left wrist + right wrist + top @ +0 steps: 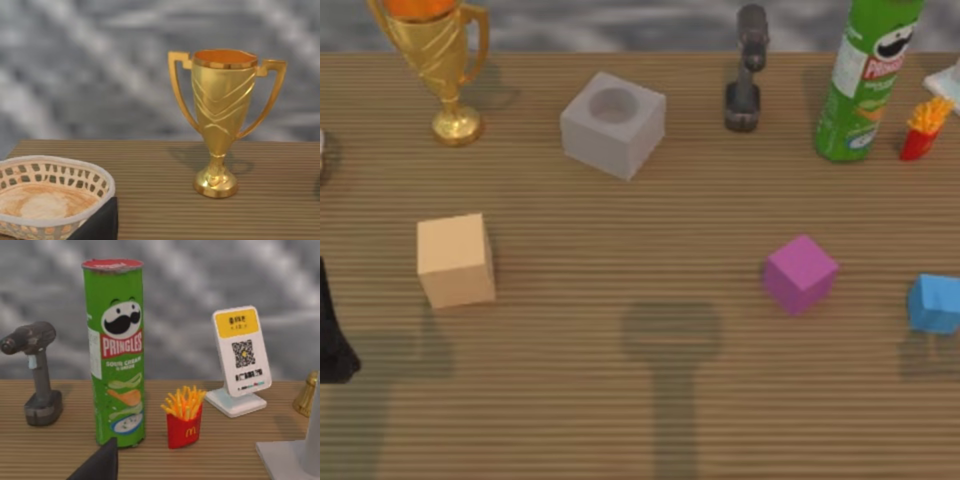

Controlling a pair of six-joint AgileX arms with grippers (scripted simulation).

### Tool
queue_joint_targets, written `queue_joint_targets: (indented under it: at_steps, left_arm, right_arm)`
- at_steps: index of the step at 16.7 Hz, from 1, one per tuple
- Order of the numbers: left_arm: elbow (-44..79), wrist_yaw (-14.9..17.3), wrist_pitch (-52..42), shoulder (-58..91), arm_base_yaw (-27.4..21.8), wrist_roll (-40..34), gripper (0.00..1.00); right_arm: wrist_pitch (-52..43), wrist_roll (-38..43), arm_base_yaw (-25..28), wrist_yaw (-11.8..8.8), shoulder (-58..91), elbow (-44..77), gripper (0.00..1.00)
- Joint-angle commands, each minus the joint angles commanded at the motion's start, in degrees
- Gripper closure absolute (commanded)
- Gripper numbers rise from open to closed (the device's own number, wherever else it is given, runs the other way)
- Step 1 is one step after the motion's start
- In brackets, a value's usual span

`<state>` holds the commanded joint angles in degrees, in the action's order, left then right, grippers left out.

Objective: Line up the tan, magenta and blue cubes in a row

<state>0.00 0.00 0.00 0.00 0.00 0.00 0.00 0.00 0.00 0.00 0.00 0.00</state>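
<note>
1. We count three task cubes on the table point(620, 400): one tan cube point(455, 260), one magenta cube point(800, 273) and one blue cube point(933, 303).
2. Around them we count one pale grey block point(613, 124) with a round hole, one gold trophy point(438, 55), one dark drill point(746, 75), one green Pringles can point(868, 80), one red carton of fries point(924, 128), one QR sign stand point(240, 360) and one woven basket point(47, 197).
3. The tan cube is the largest, pale and matte; the magenta one is mid-sized and sits turned at an angle; the blue one is the smallest and bright.
4. The tan cube lies on the table's left side, the magenta cube right of centre, and the blue cube at the right edge, just beside the magenta one; the tan cube is well apart from both.
5. Our left arm shows only as a dark shape point(332, 340) at the left edge, near the tan cube but not touching it; we cannot tell how its fingers stand.
6. Our right gripper is outside the top view; only a dark corner point(100, 465) shows in its wrist view, so its state is unclear.
</note>
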Motion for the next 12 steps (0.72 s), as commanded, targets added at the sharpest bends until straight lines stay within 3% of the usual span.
queue_joint_targets:
  at_steps: [6, 12]
  left_arm:
    - [0.00, 0.00, 0.00, 0.00, 0.00, 0.00, 0.00]
    - [0.00, 0.00, 0.00, 0.00, 0.00, 0.00, 0.00]
  right_arm:
    - [-3.77, 1.08, 0.61, -0.20, 5.97, 5.37, 0.00]
    - [-17.81, 4.87, 2.06, -0.10, 32.44, 24.44, 0.00]
